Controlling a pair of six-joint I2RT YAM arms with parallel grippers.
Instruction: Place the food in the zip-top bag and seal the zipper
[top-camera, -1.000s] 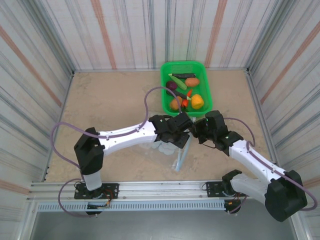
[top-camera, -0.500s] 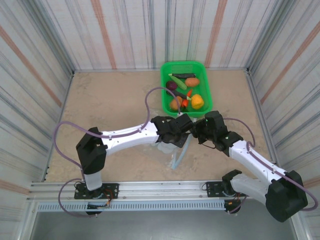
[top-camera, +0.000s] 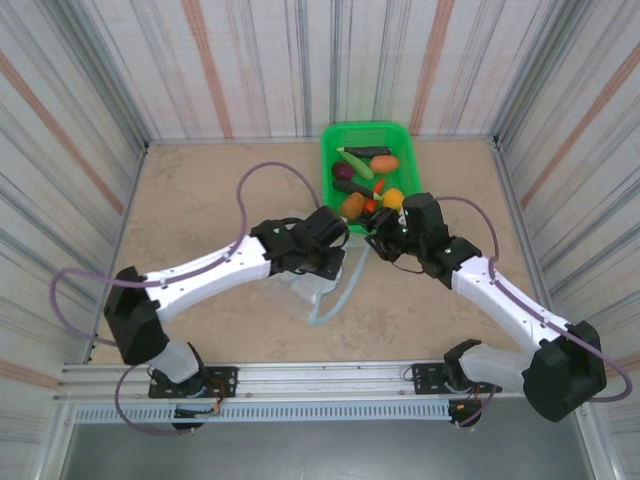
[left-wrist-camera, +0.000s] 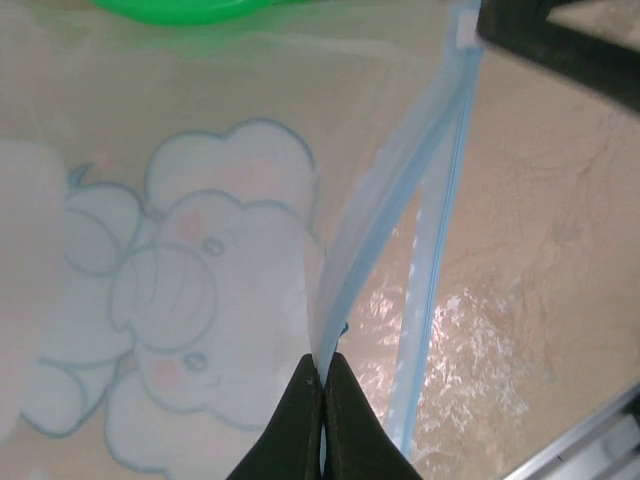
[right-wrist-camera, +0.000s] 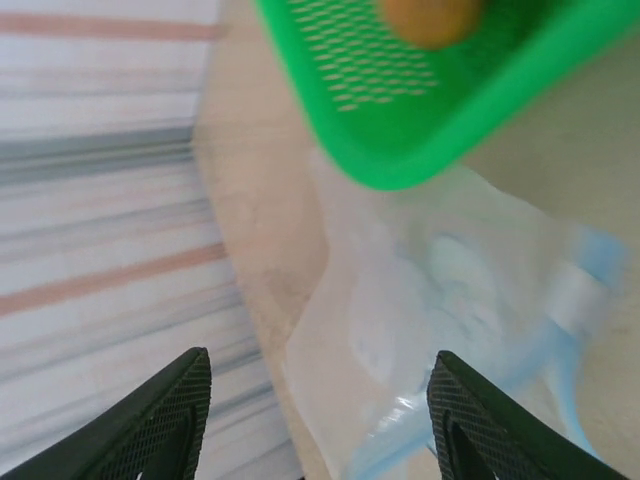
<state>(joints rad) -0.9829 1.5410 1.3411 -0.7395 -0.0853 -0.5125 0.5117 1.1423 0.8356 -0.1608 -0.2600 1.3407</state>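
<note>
The clear zip-top bag (top-camera: 303, 291) with pale blue elephant print (left-wrist-camera: 190, 300) hangs limp below my left gripper (top-camera: 333, 258). Its jaws (left-wrist-camera: 323, 368) are shut on the bag's upper edge, beside the light blue zipper (left-wrist-camera: 436, 250), which trails down toward the table (top-camera: 338, 296). The bag's mouth is parted. My right gripper (top-camera: 379, 240) is open next to the bag's top corner, its fingers (right-wrist-camera: 478, 420) spread wide with nothing between them (right-wrist-camera: 320, 420). The food (top-camera: 384, 164), orange, yellow, purple, green and red pieces, lies in the green mesh basket (top-camera: 327, 160).
The basket (right-wrist-camera: 400, 100) stands just behind both grippers, close to the bag. Striped walls enclose the sandy table (top-camera: 200, 210) on three sides. A metal rail (top-camera: 300, 375) runs along the near edge.
The left arm has swung left and back, carrying the bag with it toward the basket. The right gripper has followed, moving up closer to the basket.
</note>
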